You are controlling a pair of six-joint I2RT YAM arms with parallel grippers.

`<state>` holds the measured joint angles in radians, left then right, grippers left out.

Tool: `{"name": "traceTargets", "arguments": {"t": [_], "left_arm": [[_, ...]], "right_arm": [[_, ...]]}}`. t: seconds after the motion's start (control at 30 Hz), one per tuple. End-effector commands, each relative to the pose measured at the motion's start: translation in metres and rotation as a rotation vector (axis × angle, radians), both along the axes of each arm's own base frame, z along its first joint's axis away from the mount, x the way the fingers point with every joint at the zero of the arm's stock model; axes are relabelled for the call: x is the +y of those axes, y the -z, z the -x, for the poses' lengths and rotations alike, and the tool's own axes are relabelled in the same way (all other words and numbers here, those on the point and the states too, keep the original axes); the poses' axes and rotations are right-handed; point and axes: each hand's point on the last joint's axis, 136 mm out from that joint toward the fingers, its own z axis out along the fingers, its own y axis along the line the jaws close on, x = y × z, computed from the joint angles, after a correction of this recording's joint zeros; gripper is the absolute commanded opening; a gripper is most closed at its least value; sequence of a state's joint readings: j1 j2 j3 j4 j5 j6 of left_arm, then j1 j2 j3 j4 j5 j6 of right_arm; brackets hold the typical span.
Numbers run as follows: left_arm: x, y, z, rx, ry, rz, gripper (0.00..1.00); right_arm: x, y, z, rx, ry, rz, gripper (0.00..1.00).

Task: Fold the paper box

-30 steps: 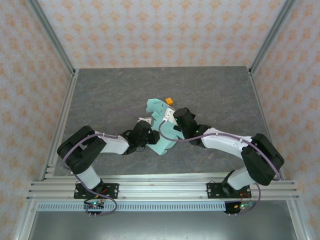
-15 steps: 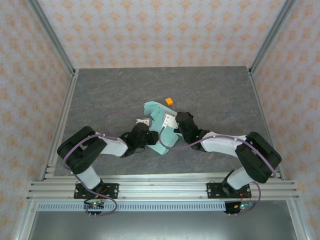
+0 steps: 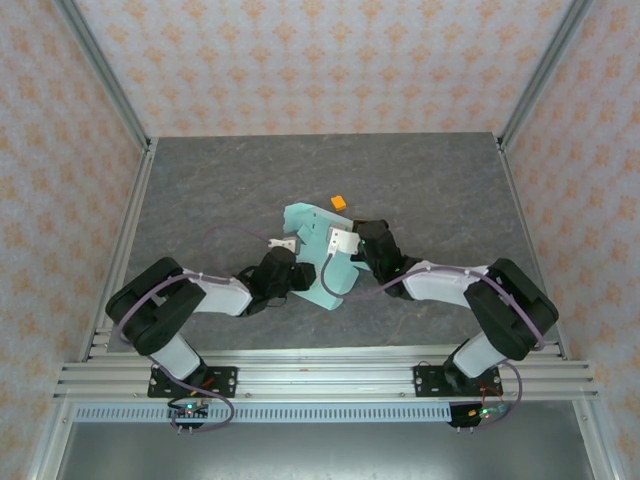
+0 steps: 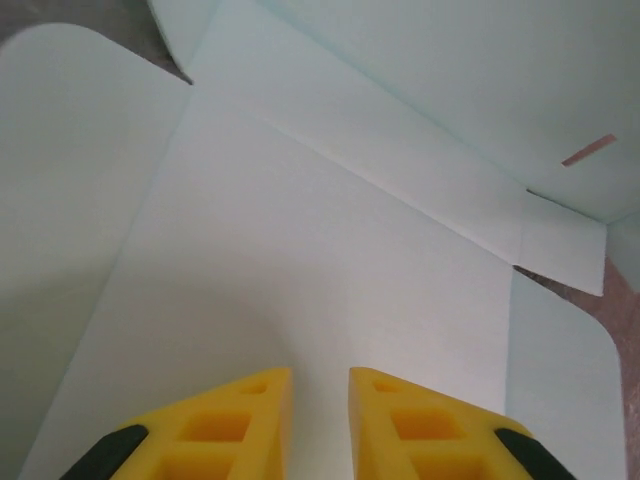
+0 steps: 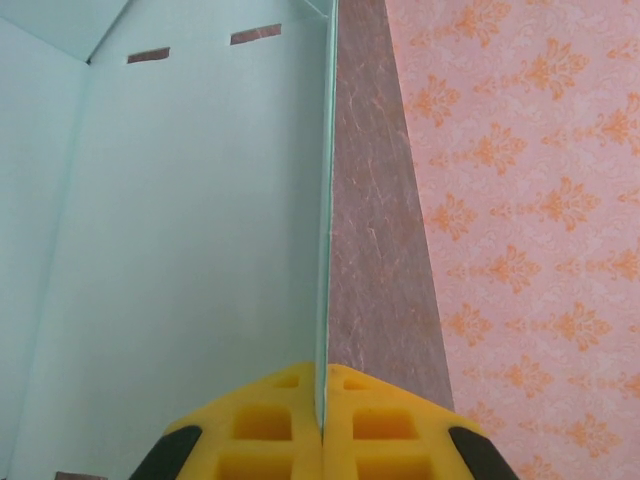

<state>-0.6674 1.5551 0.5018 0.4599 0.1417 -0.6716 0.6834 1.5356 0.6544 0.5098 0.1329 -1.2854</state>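
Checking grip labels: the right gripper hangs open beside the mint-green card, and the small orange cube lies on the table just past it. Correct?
Not quite. The right gripper is not open: the right wrist view shows it shut on an edge of the paper box. The orange cube does lie on the table just past it.

A grey stone-patterned table (image 3: 200, 180) carries the mint paper box (image 3: 335, 282) mid-surface; a small orange cube (image 3: 339, 202) lies just beyond the box.
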Motion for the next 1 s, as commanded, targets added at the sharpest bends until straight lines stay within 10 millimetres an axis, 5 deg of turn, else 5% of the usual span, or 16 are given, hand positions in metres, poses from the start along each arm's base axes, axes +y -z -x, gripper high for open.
{"name": "traceTargets", "arguments": {"t": [0.0, 0.37, 0.63, 0.8, 0.97], "left_arm": [[0.030, -0.016, -0.009, -0.049, -0.062, -0.069, 0.25], [0.093, -0.087, -0.034, -0.111, -0.214, -0.041, 0.31], [0.116, -0.111, -0.044, -0.135, -0.288, -0.042, 0.35], [0.113, -0.120, -0.048, -0.161, -0.270, -0.040, 0.41], [0.077, -0.132, -0.056, -0.167, -0.087, 0.026, 0.48]], "right_arm": [[0.003, 0.004, -0.001, 0.017, -0.044, 0.034, 0.00], [0.009, -0.005, -0.011, -0.100, -0.077, 0.080, 0.00], [0.023, -0.012, -0.010, -0.201, -0.139, 0.083, 0.00], [0.027, -0.012, -0.008, -0.227, -0.155, 0.102, 0.00], [0.029, -0.004, -0.006, -0.207, -0.155, 0.125, 0.00]]}}
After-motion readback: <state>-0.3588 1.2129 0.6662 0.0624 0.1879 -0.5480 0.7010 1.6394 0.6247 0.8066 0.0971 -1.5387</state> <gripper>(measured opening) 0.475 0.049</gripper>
